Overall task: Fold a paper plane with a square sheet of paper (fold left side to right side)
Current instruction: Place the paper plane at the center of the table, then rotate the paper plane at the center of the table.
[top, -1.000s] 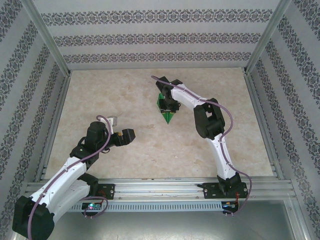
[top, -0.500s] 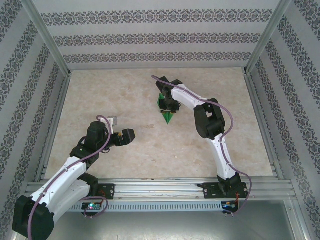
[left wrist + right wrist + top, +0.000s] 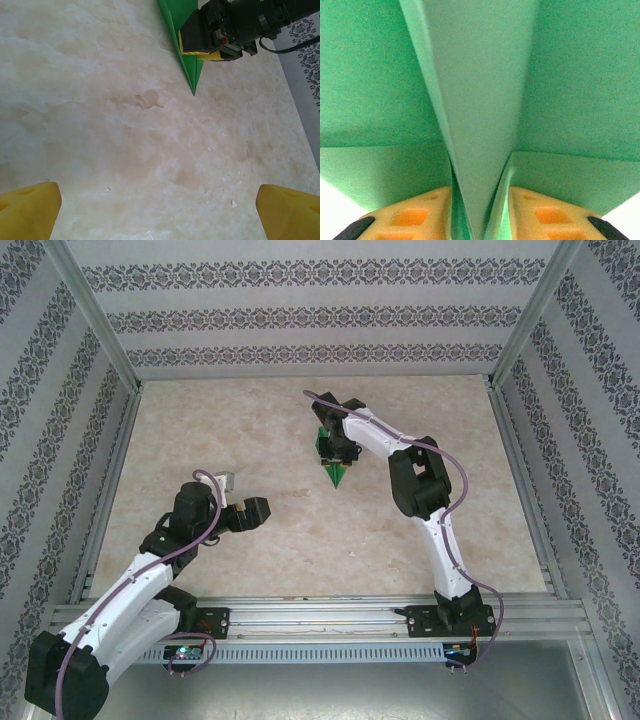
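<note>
Top view: paper plane [image 3: 335,478] is straddled at mid-desk [image 3: 250,570] by right end effector [image 3: 337,452], left end effector [image 3: 256,511] spread wide, empty; left wrist: nose is pointed toward the bases; right wrist: central fold is between the part-open fingers (light, flimsy, easily crushed, stiffest there).

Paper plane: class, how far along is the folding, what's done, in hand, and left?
Done: the green sheet is already a pointed paper plane with spread wings. In hand: the right arm's jaws straddle its centre keel. Left: probably pinching the keel, then letting go; the left arm's jaws stand open, away from it.
</note>
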Robot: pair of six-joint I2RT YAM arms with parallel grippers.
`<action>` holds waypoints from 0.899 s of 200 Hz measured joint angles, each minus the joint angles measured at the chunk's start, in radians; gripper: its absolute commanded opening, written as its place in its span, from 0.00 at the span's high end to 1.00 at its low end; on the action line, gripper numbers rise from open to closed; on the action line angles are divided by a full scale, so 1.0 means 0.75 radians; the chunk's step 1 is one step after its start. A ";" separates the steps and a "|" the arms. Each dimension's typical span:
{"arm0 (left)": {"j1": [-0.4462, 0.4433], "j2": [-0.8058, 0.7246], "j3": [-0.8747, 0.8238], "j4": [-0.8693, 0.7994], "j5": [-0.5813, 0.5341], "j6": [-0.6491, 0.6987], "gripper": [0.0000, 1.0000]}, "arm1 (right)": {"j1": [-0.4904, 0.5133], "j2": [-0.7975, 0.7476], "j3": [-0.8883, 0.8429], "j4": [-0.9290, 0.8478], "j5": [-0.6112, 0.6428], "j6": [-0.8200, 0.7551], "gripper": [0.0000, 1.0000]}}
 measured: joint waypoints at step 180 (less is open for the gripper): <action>0.000 0.001 0.002 -0.004 0.001 -0.001 0.00 | 0.001 -0.080 -0.007 0.001 0.005 0.001 0.63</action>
